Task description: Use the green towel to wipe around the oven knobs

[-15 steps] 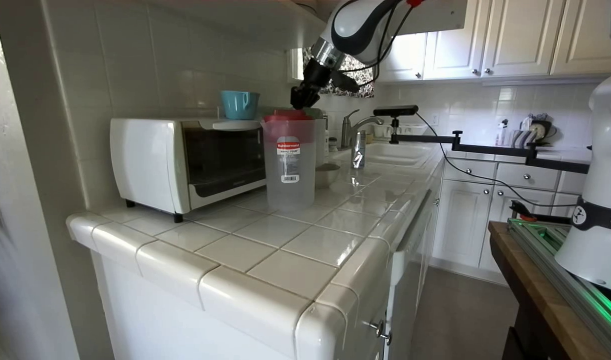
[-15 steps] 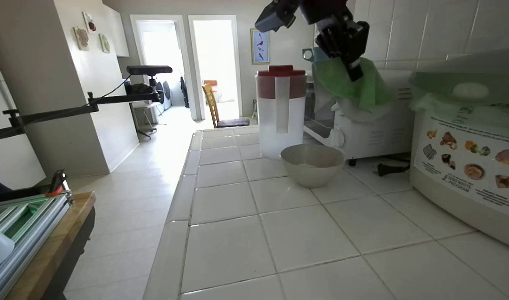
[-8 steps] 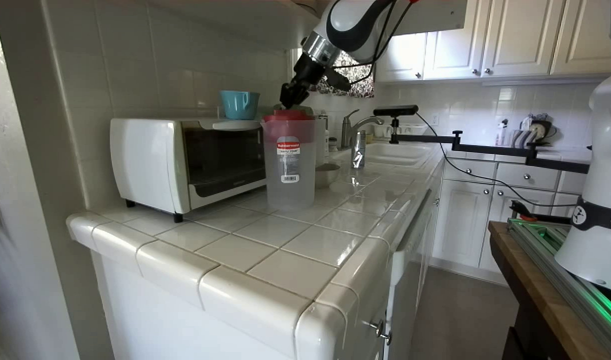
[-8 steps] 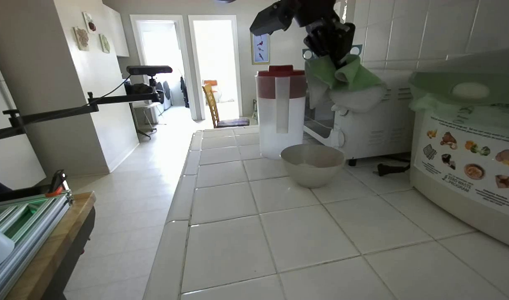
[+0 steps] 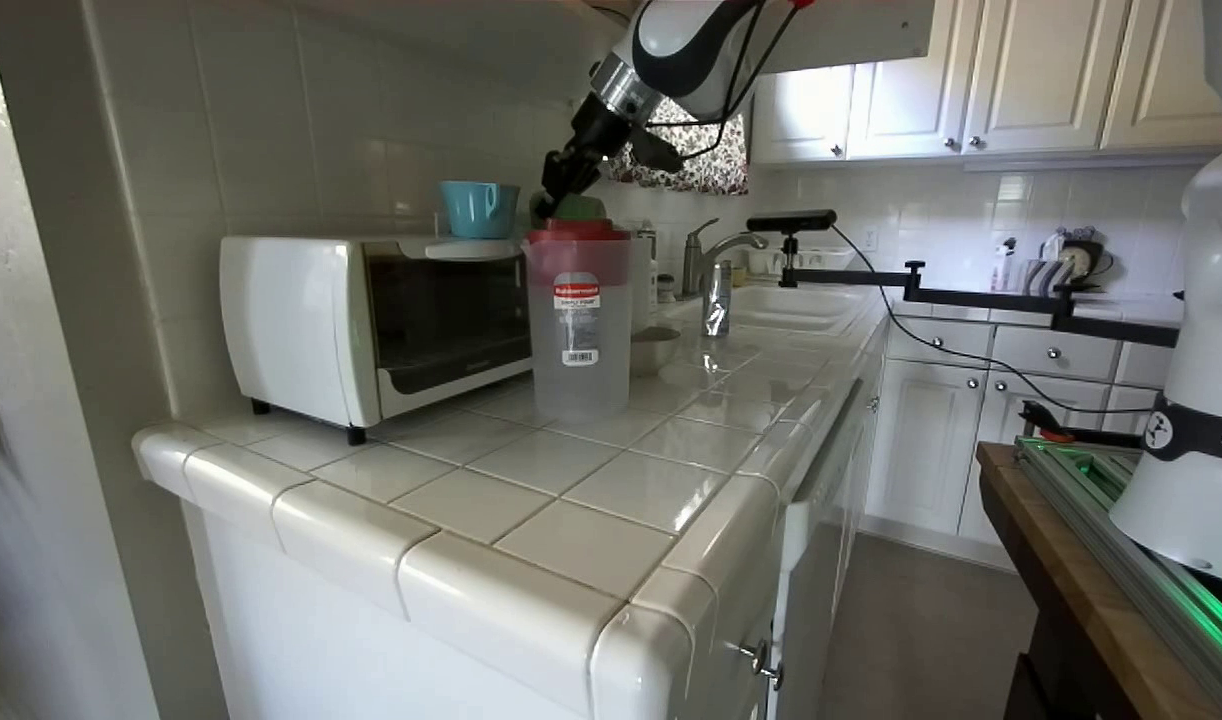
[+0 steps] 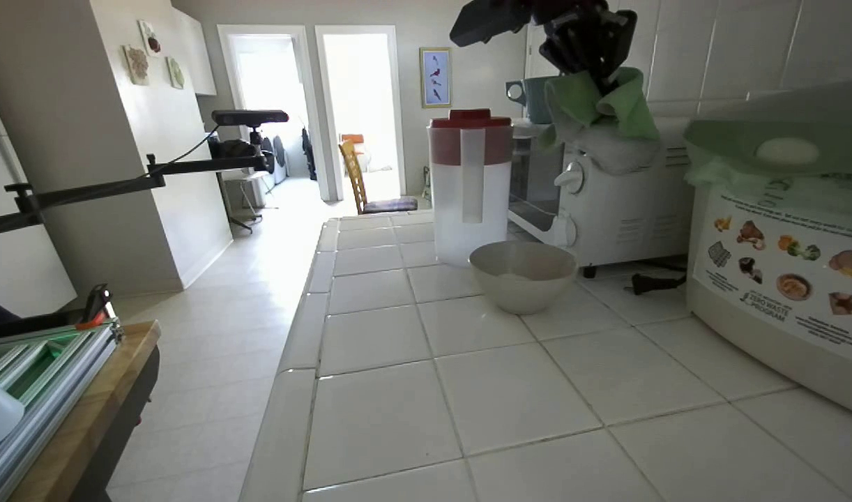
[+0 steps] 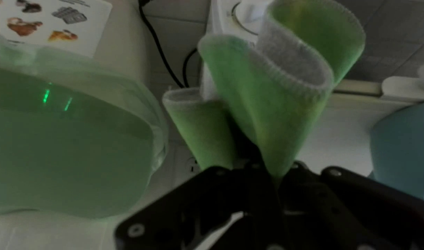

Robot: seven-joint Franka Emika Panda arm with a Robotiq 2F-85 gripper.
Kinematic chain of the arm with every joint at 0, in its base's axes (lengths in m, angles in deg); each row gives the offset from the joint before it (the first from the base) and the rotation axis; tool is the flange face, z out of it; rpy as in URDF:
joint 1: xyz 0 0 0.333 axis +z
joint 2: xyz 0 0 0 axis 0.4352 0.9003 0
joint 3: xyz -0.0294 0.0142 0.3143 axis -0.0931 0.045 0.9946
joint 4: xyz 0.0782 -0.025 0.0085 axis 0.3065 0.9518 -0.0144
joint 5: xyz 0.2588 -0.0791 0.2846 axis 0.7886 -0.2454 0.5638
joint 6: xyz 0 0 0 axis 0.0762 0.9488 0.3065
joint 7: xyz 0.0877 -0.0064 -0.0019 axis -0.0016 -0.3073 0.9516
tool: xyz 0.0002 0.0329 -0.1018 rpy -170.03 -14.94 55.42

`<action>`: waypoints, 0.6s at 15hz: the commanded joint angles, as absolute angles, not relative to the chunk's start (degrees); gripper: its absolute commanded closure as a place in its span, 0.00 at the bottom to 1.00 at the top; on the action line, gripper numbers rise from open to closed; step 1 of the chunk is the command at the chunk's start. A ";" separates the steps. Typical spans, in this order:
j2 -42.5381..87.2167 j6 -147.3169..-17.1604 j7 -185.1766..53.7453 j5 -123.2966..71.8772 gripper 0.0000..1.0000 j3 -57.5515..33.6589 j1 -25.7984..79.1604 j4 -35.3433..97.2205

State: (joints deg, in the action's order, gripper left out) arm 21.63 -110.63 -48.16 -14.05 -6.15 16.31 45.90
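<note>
The green towel (image 6: 632, 104) hangs bunched from my gripper (image 6: 602, 82), its pale underside folded outward. In the wrist view my gripper (image 7: 267, 177) is shut on the towel (image 7: 285, 114), whose loose ends spread beyond the fingertips. The towel hangs against the upper side edge of the white toaster oven (image 6: 628, 223), above the knobs. The upper knob (image 6: 571, 178) and the lower knob (image 6: 565, 230) both show in an exterior view. In the wrist view a knob (image 7: 252, 15) is partly covered by the towel. In an exterior view the pitcher hides most of the towel (image 5: 579, 208).
A red-lidded pitcher (image 6: 471, 195) stands before the oven front, with a bowl (image 6: 523, 279) close to it. A blue cup (image 5: 479, 210) sits on the oven top. A bin with a green lid (image 6: 781, 230) stands beside the oven's knob side. A black cord (image 6: 656, 282) lies between them.
My gripper and the towel have moved toward the wall and oven, leftward in one exterior view. The towel has shifted off the upper knob, which now shows fully there.
</note>
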 commanded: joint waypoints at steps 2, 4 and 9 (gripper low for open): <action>27.27 -107.55 -44.89 -12.99 0.99 -4.90 14.04 39.54; 28.83 -107.11 -45.20 -13.43 0.99 -4.96 13.79 38.20; 29.30 -105.79 -45.20 -13.01 0.99 -4.65 13.67 37.11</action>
State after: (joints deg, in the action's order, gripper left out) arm 27.16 -106.85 -48.16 -14.12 -6.05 14.57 39.36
